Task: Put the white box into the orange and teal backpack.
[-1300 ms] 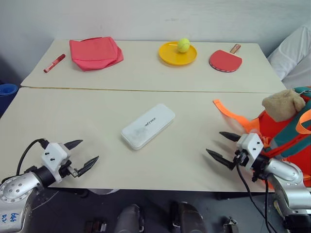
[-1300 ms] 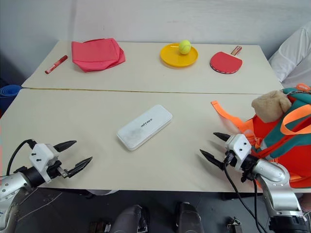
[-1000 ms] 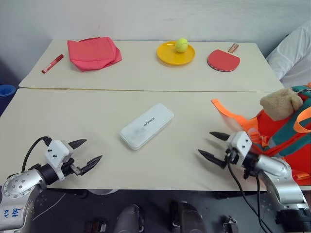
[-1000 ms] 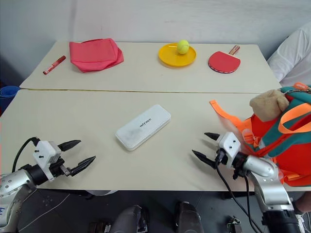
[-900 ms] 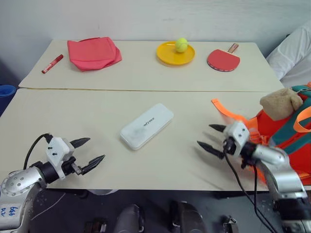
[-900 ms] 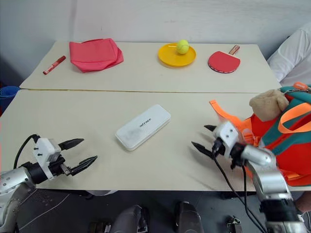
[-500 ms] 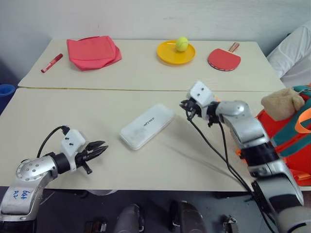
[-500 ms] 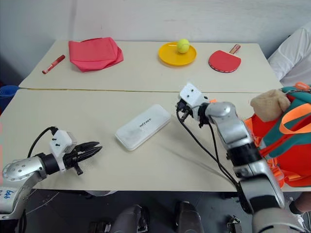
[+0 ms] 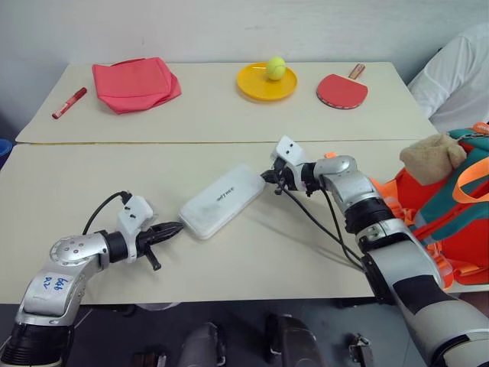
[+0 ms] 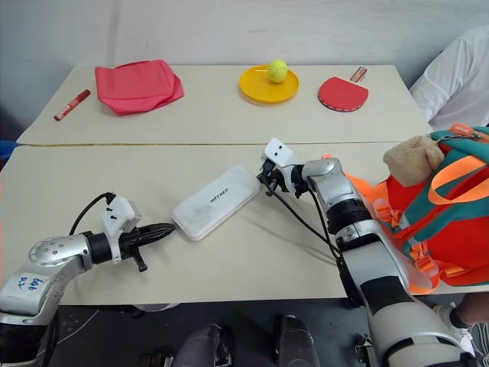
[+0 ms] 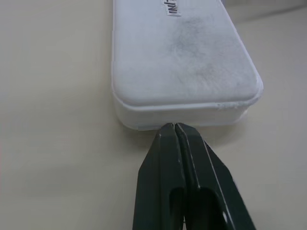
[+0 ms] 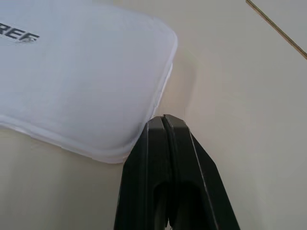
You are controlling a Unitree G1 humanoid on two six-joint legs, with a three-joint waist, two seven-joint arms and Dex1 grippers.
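The white box (image 9: 221, 201) lies flat on the near table, slanted, with dark lettering on its lid. My left gripper (image 9: 177, 227) is shut with nothing in it, its tips at the box's near-left end (image 11: 182, 96). My right gripper (image 9: 267, 176) is also shut and empty, tips against the box's far-right end (image 12: 96, 86). The orange and teal backpack (image 10: 439, 222) stands at the table's right edge, a tan plush toy (image 10: 409, 159) on top and an orange strap (image 10: 359, 187) trailing onto the table.
On the far table lie a folded pink-red cloth (image 9: 134, 80), a red marker (image 9: 67, 102), a yellow plate (image 9: 266, 82) holding a tennis ball (image 9: 276, 67), and a red paddle (image 9: 341, 89). A person's white sleeve (image 9: 451, 73) shows at the far right.
Both grippers went from open to shut. The right arm swung from beside the backpack across to the box's far end; the left slid up to its near end. The camera shifted slightly.
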